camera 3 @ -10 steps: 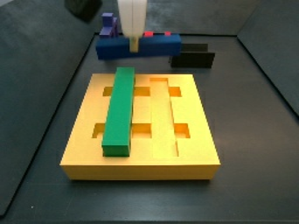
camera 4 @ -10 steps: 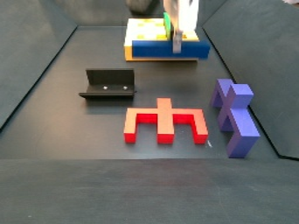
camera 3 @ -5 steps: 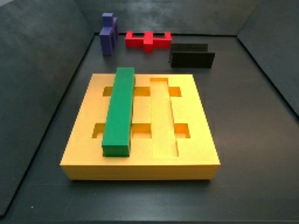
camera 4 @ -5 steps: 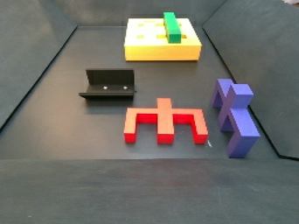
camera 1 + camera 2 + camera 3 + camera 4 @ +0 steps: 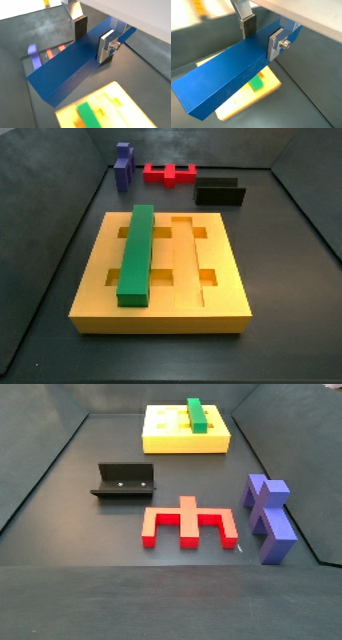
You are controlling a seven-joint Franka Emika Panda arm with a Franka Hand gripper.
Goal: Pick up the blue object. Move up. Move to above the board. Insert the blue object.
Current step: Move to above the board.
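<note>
My gripper (image 5: 93, 40) is shut on the blue object (image 5: 73, 62), a long plain blue bar, with one finger on each long side. Both wrist views show this; in the other wrist view the gripper (image 5: 263, 37) holds the bar (image 5: 224, 75) high above the floor. The yellow board (image 5: 110, 102) lies far below, partly under the bar (image 5: 246, 97). Gripper and blue bar are out of both side views. There the board (image 5: 214, 303) (image 5: 167, 439) lies on the floor with a long green bar (image 5: 136, 253) (image 5: 198, 414) in one groove.
A purple-violet notched block (image 5: 123, 165) (image 5: 267, 514), a red comb-shaped piece (image 5: 170, 172) (image 5: 190, 522) and the dark fixture (image 5: 221, 191) (image 5: 124, 481) stand on the floor away from the board. Dark walls enclose the floor.
One second ago the gripper held the blue bar in the air near the yellow board. Since then gripper and bar have risen out of both side views.
</note>
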